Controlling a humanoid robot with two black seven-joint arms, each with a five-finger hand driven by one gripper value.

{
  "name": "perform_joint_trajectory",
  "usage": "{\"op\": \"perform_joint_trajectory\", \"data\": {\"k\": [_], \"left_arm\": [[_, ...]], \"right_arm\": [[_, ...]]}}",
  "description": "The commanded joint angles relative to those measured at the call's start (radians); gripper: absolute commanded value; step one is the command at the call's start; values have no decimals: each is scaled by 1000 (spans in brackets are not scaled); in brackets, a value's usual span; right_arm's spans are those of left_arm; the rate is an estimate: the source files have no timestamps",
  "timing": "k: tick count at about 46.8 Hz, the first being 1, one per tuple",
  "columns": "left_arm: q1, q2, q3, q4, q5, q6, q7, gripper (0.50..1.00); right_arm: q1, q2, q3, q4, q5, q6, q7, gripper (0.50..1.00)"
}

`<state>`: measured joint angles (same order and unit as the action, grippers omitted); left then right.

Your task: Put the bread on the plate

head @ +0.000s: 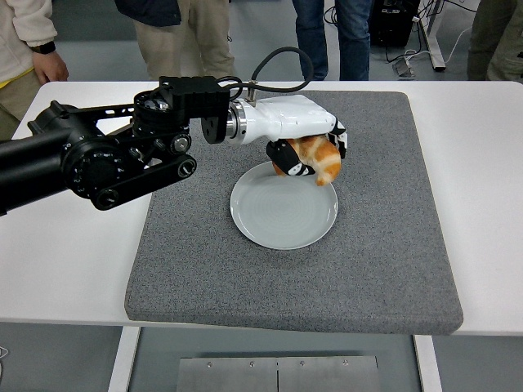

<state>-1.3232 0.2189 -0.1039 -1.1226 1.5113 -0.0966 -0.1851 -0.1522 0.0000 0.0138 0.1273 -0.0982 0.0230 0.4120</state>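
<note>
A golden-brown piece of bread (319,158) hangs in my left hand (306,151), whose white-shelled palm and black fingers are curled around it. The hand holds it just above the far right rim of the round pale grey plate (278,216), which lies in the middle of the grey mat (204,261). The bread's lower tip hangs closest to the plate; I cannot tell whether it touches. My left arm comes in from the left edge across the mat's far left corner. My right arm does not show.
The grey mat covers most of the white table (65,253). Several people stand beyond the table's far edge, one at the top left (29,49) close to the corner.
</note>
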Motion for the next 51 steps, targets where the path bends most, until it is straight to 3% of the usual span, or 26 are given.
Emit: {"op": "perform_joint_trajectory", "data": {"k": [1, 28, 51], "left_arm": [[13, -4, 4, 10, 15, 0, 0, 500], [127, -32, 36, 83, 67, 46, -34, 500], [140, -35, 75, 135, 67, 90, -51, 500]], "right_arm": [[0, 0, 0, 0, 0, 0, -1, 1000], [0, 0, 0, 0, 0, 0, -1, 1000], [0, 0, 0, 0, 0, 0, -1, 1000]]}}
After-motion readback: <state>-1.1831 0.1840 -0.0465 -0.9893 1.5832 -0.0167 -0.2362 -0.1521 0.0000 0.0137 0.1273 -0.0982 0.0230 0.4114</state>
